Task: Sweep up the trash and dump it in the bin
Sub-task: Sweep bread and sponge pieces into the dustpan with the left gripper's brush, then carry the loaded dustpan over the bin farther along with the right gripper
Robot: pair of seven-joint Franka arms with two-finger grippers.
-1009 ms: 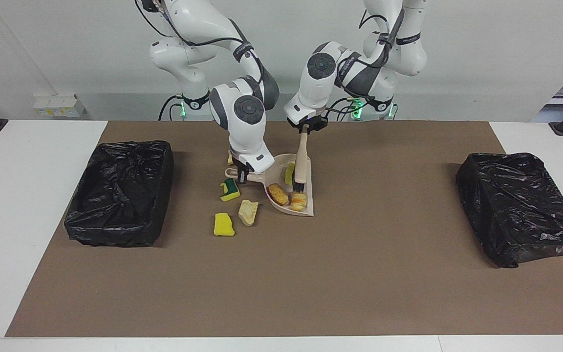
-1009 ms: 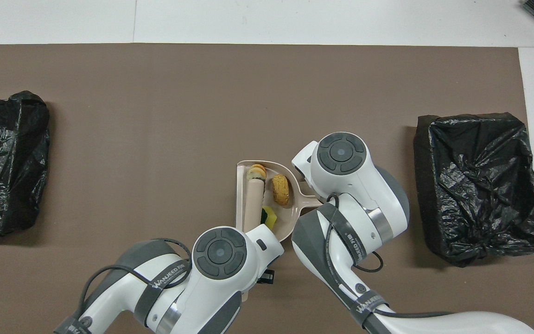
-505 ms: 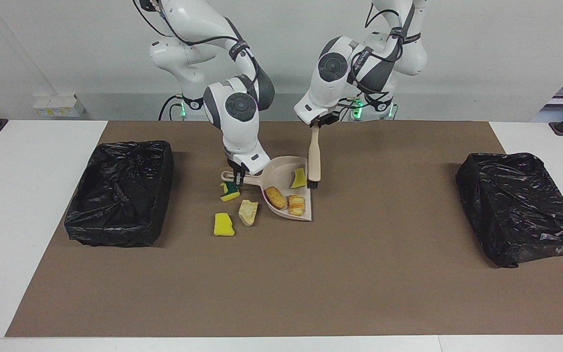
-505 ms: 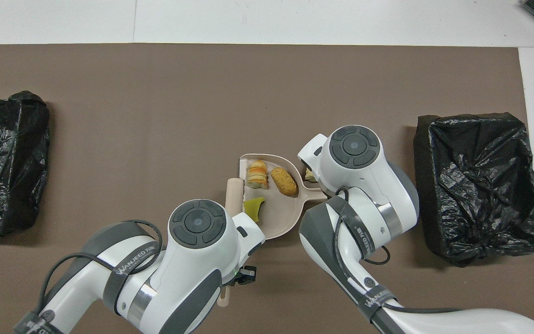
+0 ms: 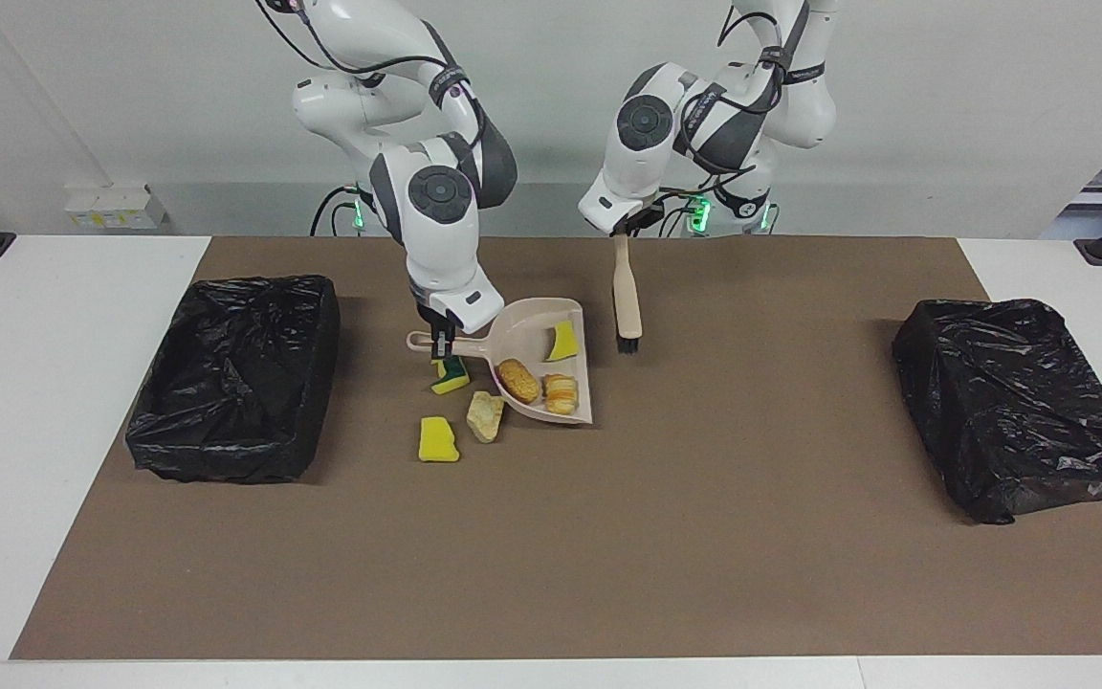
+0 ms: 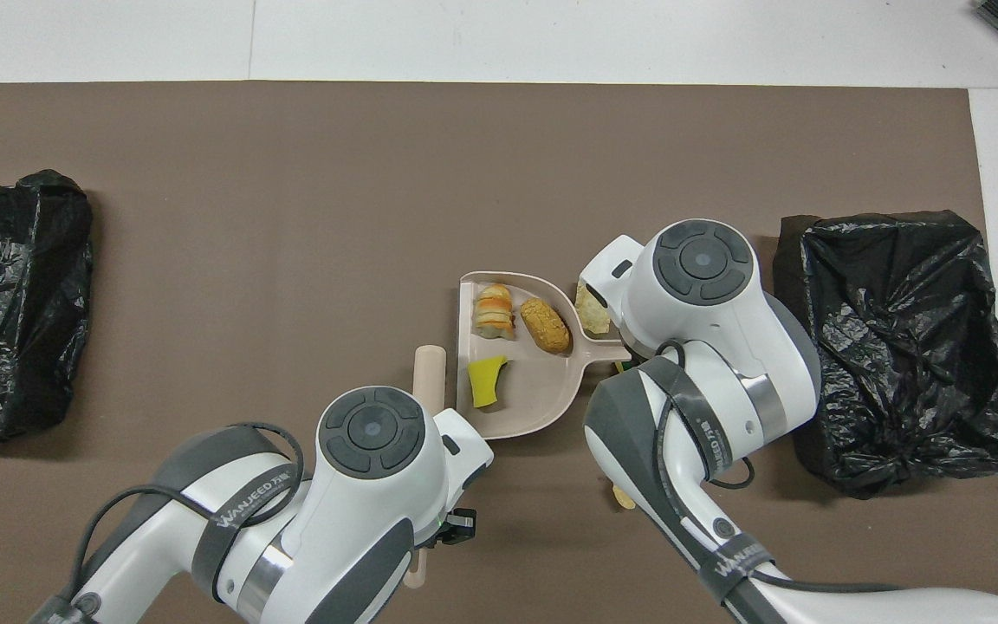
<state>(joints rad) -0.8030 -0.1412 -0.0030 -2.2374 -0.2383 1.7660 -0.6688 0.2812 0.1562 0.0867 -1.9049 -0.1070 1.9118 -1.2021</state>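
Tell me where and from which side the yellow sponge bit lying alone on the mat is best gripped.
Grip the yellow sponge bit across its two long flat sides, coming straight down from above. It lies flat and blocky on the mat, so only its top and sides are open. The beige lump sits close beside it toward the dustpan, so the fingers should probably close along the line that avoids that side.

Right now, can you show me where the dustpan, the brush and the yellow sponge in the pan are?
dustpan (image 5: 524, 330): facing view, bare floor of the pan.
brush (image 5: 624, 297): facing view, middle of its handle.
yellow sponge (image 5: 563, 342): facing view, its top face.
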